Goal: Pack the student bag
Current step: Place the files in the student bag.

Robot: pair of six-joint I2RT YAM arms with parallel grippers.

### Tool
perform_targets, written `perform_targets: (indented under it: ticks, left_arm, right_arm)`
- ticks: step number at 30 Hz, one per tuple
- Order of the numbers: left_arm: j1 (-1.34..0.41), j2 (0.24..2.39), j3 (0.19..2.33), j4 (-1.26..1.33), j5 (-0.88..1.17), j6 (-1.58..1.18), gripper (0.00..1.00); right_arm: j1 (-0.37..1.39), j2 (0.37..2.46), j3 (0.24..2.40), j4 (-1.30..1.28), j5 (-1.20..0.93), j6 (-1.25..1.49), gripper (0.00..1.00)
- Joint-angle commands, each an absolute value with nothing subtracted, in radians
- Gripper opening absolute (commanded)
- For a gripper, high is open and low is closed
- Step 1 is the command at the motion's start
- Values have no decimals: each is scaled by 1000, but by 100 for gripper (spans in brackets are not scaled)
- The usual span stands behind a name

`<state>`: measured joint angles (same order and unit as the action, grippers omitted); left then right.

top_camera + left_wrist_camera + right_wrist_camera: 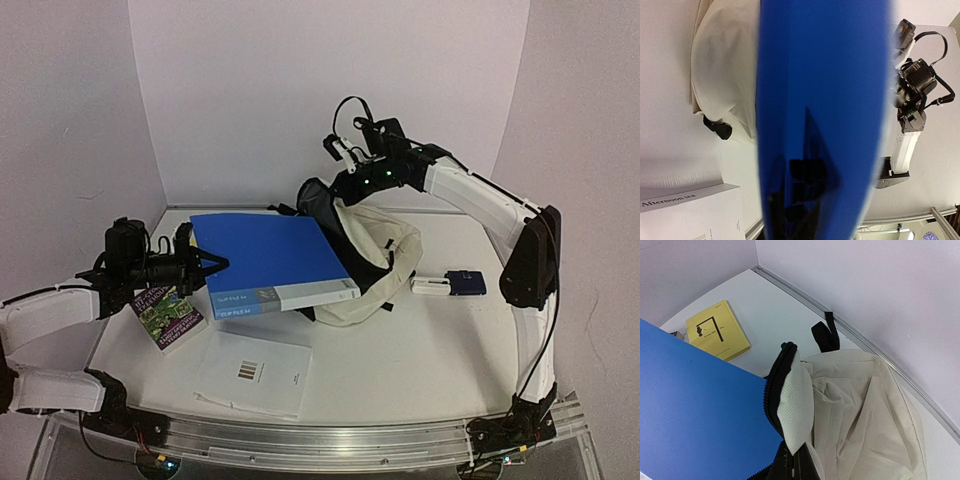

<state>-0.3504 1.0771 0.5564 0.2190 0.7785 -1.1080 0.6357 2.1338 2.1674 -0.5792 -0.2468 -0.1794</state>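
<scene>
The student bag, cream fabric with a black zipper, lies at the table's middle with its mouth facing left. My right gripper is shut on the bag's upper rim and holds it lifted, so the mouth stands agape. A large blue file lies tilted, its right end at the mouth. My left gripper is shut on the file's left edge. In the left wrist view the blue file fills the middle and my fingers show only as dark shapes on it. The cream bag lies beyond it.
A book with a colourful cover and a white booklet lie at front left. A small blue case and a white item sit right of the bag. A yellow booklet lies at the left.
</scene>
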Motion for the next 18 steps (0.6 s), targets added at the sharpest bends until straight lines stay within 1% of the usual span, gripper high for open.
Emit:
perform_targets:
  ticks: [1,5,11,18]
  left_arm:
    - [-348,1135,589,364,821,-1112,0]
    - [-348,1196,625,389,770,-1128,0]
    - [-343,1206,625,487,588,-1204,0]
    - [-353,1353,599,702,537,-1343,0]
  right_arm:
    - [640,2051,2206,-531,-267,-172,0]
    - [640,2035,2188,-534,-320,-157,0]
    - [642,2029,2166,-548,-349,-160,0]
    - [643,2060,2201,-555,-420,-120,0]
